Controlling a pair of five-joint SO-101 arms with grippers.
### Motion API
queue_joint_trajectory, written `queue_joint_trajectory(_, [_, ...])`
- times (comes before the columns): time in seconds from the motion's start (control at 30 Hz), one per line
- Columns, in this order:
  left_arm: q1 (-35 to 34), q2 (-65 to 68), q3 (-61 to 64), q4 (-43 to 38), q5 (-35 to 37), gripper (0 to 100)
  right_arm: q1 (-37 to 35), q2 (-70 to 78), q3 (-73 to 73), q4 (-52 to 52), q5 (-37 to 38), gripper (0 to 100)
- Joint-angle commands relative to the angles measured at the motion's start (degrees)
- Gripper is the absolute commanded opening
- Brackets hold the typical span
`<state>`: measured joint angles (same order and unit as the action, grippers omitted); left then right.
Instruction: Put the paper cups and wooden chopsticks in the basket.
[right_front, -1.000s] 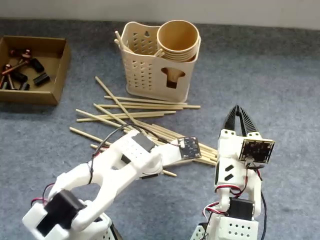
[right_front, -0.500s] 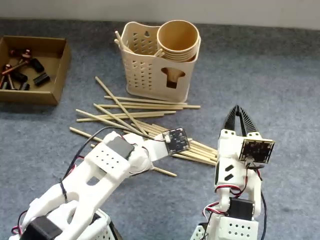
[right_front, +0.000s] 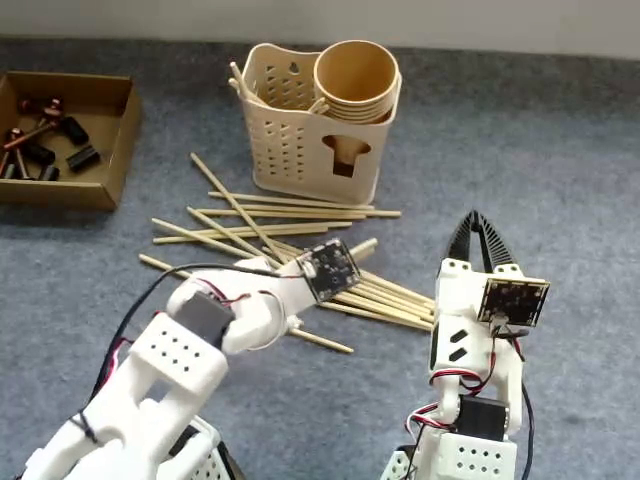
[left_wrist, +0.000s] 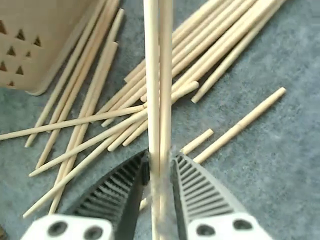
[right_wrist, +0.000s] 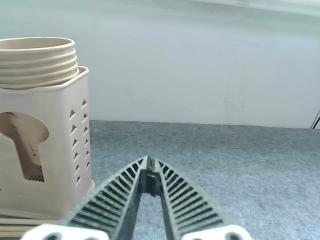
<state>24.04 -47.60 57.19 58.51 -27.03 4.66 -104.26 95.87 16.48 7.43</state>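
Notably, tan paper cups (right_front: 357, 75) are stacked in the cream perforated plastic basket (right_front: 290, 150) at upper centre; two wooden chopsticks (left_wrist: 158, 75) are clamped by the left gripper (left_wrist: 160, 167); the right gripper (right_wrist: 149, 167) is seen closed.

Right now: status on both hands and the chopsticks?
Left hand shut on two chopsticks. Right hand shut, empty. Cups in basket; loose chopsticks scattered in front. Nothing in the way.

Held chopsticks (left_wrist: 151, 75) cut by view edge — basket (left_wrist: 50, 25) mostly cropped
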Motion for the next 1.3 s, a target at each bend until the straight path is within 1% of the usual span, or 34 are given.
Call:
queue_joint_trajectory(0.0, [-2.95,-5.32,-0.48,-0.09,3.16,1,0.13,-0.84,1.71,0.13,0.35,1.0])
queue_joint_trajectory(0.37, [-3.21,-21.41,-0.57,-0.26,9.58,1,0.13,-0.84,1.71,0.13,0.35,1.0])
queue_joint_trajectory(0.5, [-3.38,-26.15,-0.57,-3.08,10.90,1,0.13,-0.84,1.71,0.13,0.35,1.0])
queue_joint_trajectory(0.87, [-3.47,-31.87,-0.57,-13.45,16.00,1,0.13,-0.84,1.71,0.13,0.35,1.0])
queue_joint_trajectory(1.27, [-3.47,-31.34,-0.75,-29.45,15.82,1,0.13,-0.84,1.71,0.13,0.26,1.0])
